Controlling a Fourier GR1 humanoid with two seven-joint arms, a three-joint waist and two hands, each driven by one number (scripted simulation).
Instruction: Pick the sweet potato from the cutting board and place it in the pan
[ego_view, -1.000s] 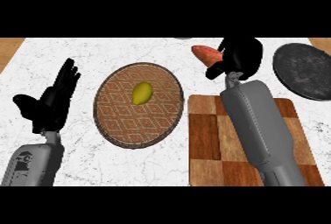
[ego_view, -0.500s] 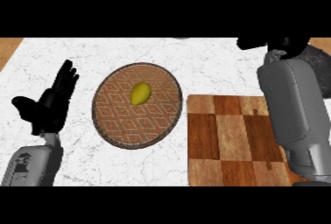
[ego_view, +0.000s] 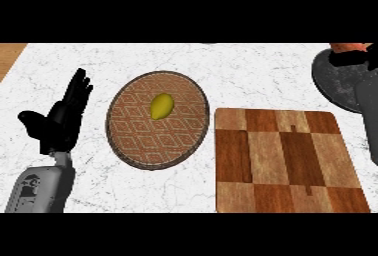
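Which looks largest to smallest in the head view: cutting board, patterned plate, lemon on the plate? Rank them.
1. Cutting board, the largest, though it lies nearer the camera.
2. Patterned plate, somewhat smaller.
3. Lemon, by far the smallest.

A white marbled stone counter top (ego_view: 251, 70) bears a round brown plate with a diamond pattern (ego_view: 148, 140) near its middle, a checkered dark-and-light wooden cutting board (ego_view: 284, 160) just beside it, and a dark grey round pan (ego_view: 336, 85) at the right edge.
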